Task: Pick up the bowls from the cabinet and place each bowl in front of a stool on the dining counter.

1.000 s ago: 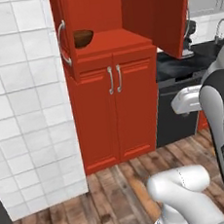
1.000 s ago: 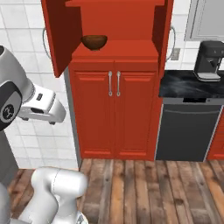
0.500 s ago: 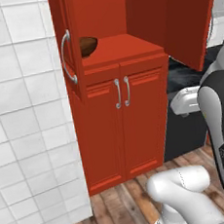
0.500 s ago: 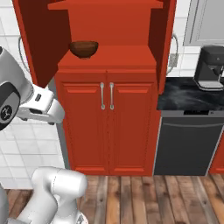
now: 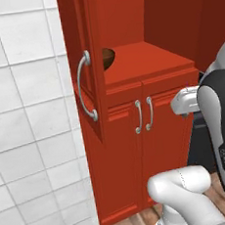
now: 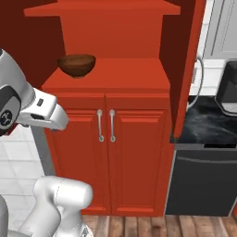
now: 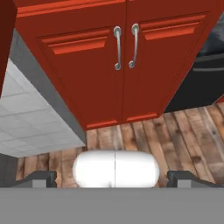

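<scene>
Bowl (image 6: 77,65) first: you are looking at a single brown wooden bowl sitting upright on the lower red shelf of the cabinet (image 6: 120,32), toward the left end of that shelf as the right base view shows it, close to the front edge. In the left base view the same bowl (image 5: 108,59) is peeking out from behind the edge of the cabinet's left door (image 5: 82,63), which is standing open with its curved silver handle (image 5: 85,86) facing you. The cabinet's right door (image 6: 185,60) is hanging open too. Directly below the cabinet shelf, the lower red cupboard (image 6: 106,152) is staying closed behind its pair of thin handles (image 6: 105,125). To the right of the cabinet you are seeing a black countertop (image 6: 208,125) with a dark appliance front (image 6: 201,183) under it. Your gripper (image 7: 114,177) is sitting well below the bowl, level with the cupboard doors and pointing at them and the wood floor (image 7: 175,131); its fingers (image 7: 41,177) are standing wide apart with nothing between them.
</scene>
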